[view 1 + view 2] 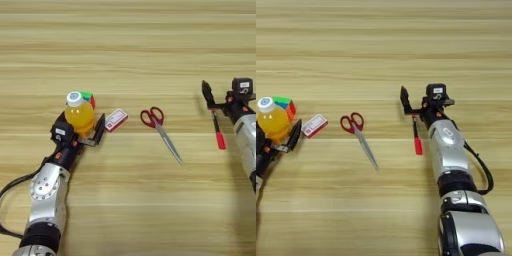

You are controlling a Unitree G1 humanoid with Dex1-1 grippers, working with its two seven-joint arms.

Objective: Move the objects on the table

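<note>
An orange-juice bottle [79, 116] with a white cap stands upright at the left of the table [128, 45]. My left gripper [80, 131] is open, with one finger on each side of the bottle's base. A multicoloured puzzle cube [89, 98] sits just behind the bottle. The red-and-white small box [116, 119] lies right of it. Red-handled scissors [159, 128] lie in the middle, blades pointing toward me. A red pen [416, 136] lies at the right. My right gripper [418, 107] is open over the pen's far end, with one black finger [404, 102] left of the pen.
Both forearms reach in from the near edge, the left arm [47, 192] and the right arm [448, 155]. Bare wood stretches across the far half of the table and between the scissors and the near edge.
</note>
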